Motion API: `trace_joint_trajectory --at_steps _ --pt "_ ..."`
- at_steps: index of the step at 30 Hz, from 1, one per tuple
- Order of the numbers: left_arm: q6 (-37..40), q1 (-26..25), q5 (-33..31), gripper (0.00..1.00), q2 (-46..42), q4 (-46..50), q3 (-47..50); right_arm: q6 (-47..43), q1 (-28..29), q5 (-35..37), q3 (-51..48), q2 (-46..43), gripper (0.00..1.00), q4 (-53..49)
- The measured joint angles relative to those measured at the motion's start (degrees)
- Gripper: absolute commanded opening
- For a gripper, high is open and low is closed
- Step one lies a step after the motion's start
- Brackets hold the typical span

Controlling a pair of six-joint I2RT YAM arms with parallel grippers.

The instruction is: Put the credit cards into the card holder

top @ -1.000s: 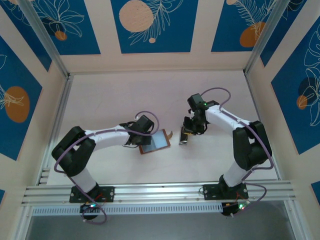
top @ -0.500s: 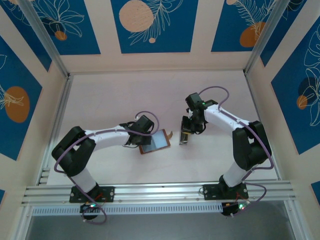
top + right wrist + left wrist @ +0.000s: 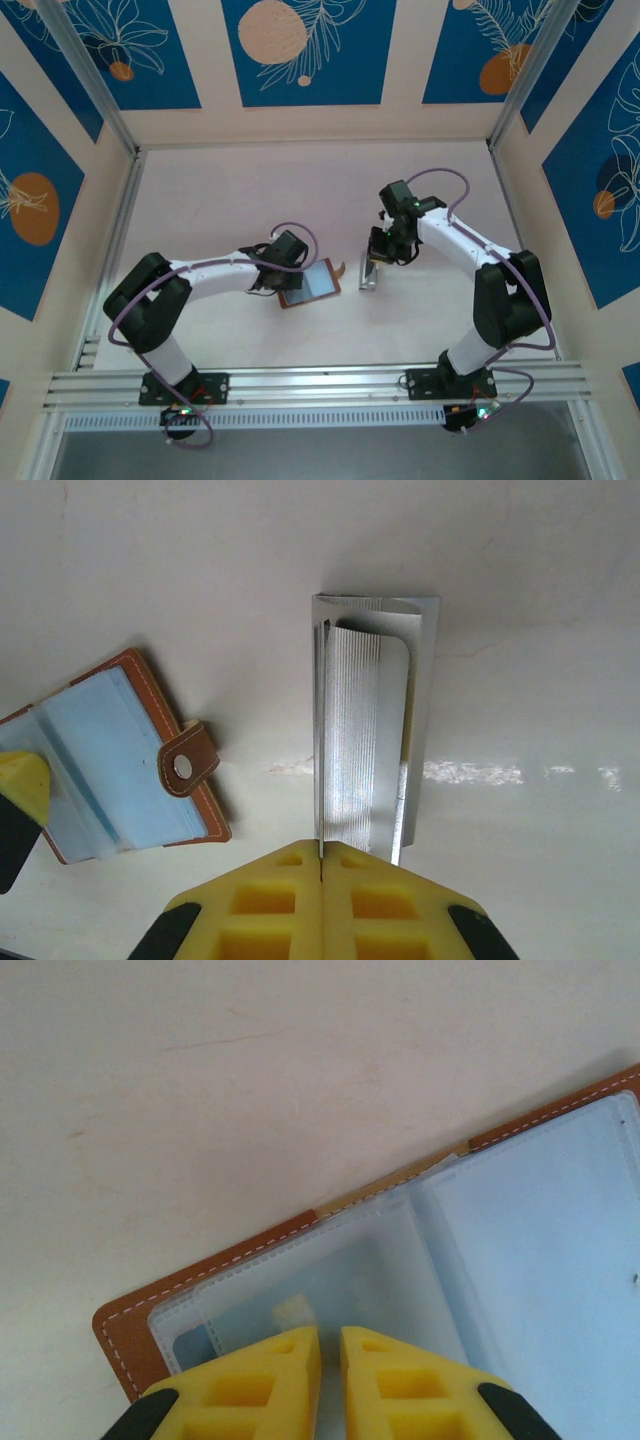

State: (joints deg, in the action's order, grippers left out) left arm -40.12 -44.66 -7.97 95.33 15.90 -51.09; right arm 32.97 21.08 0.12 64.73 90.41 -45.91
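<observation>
Pressing right gripper (image 3: 320, 858) jaws fully together at the near end of the silvery-grey ribbed piece (image 3: 365, 720), presumably the credit cards, lying on the table (image 3: 500, 600) just ahead of the fingertips. Lining up the seam between the fingers with its left long edge, possibly nipping it, though not being able to tell for certain. Finding the card holder (image 3: 110, 750) open and face up off to the left of this claw, near the silvery piece but not touching it, snap tab (image 3: 190, 762) pointing toward it. Hovering left gripper (image 3: 330, 1345) over the holder's clear sleeves (image 3: 520, 1250), fingers almost together with a thin slit between; not being able to tell whether a sleeve is pinched.

Judging the step as picking up the cards: wanting a sure hold on the thin edge before lifting, raising slowly, watching for slipping, then carrying leftward to an open sleeve while pinning the holder with the other claw.

Counting: two grippers, one card holder, one snap tab, one silvery piece; not managing to count separate cards within it; making out at least two sleeve leaves.
</observation>
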Motion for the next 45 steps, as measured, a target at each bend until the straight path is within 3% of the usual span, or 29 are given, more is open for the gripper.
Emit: trace_joint_trajectory --at_steps 7,18,29,35,40,45 --pt "0.0 0.0 0.02 0.14 0.02 -0.02 0.0 -0.02 -1.44 -1.29 0.0 0.13 0.0 0.02" --pt "0.0 0.0 0.02 0.14 0.11 -0.09 0.0 -0.02 -0.46 -1.42 0.0 4.02 0.15 0.22" --pt "0.0 0.0 0.02 0.14 0.13 -0.09 -0.02 -0.02 -0.31 -2.03 0.0 4.02 0.18 0.24" --pt "0.0 0.0 0.02 0.14 0.13 -0.09 -0.02 -0.02 -0.17 -1.31 0.09 4.79 0.15 0.2" --pt "0.0 0.0 0.02 0.14 0.13 -0.09 -0.02 -0.13 0.35 -0.09 0.24 6.69 0.04 0.13" --pt "0.0 0.0 0.02 0.14 0.13 -0.09 -0.02 0.02 0.92 1.05 0.52 6.12 0.0 -0.35"
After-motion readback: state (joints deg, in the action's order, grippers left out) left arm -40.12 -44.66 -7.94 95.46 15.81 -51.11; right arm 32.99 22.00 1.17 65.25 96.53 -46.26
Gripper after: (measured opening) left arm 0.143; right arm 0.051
